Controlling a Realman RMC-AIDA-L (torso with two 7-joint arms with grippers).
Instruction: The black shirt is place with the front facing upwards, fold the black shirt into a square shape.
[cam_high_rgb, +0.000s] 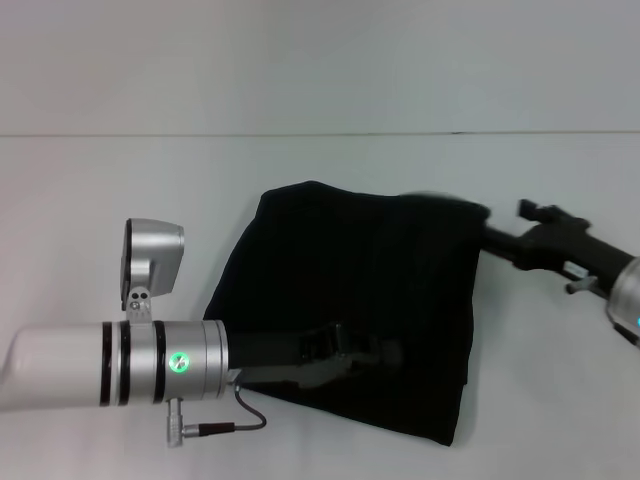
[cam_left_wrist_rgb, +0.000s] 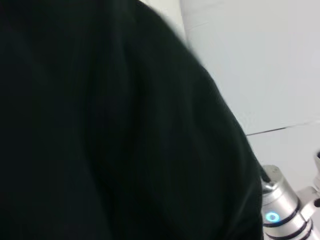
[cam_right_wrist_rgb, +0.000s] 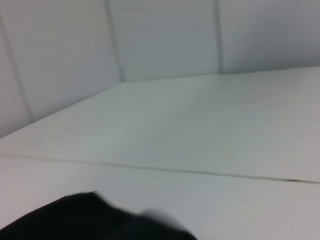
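Observation:
The black shirt (cam_high_rgb: 350, 290) lies as a rough, partly folded dark block in the middle of the white table, with no lettering showing. My left arm reaches in from the lower left, and the left gripper (cam_high_rgb: 372, 354) rests low over the shirt's near middle, black against black. Dark cloth (cam_left_wrist_rgb: 115, 130) fills most of the left wrist view. My right gripper (cam_high_rgb: 492, 234) is at the shirt's far right corner, where the cloth edge is blurred. A strip of the shirt (cam_right_wrist_rgb: 90, 220) shows in the right wrist view.
The white table (cam_high_rgb: 120, 200) stretches around the shirt, with a seam line (cam_high_rgb: 300, 134) across the back. The left arm's silver wrist (cam_high_rgb: 150, 360) and its cable (cam_high_rgb: 240, 415) hang over the near left. The right arm's silver link (cam_left_wrist_rgb: 280, 210) shows beyond the cloth.

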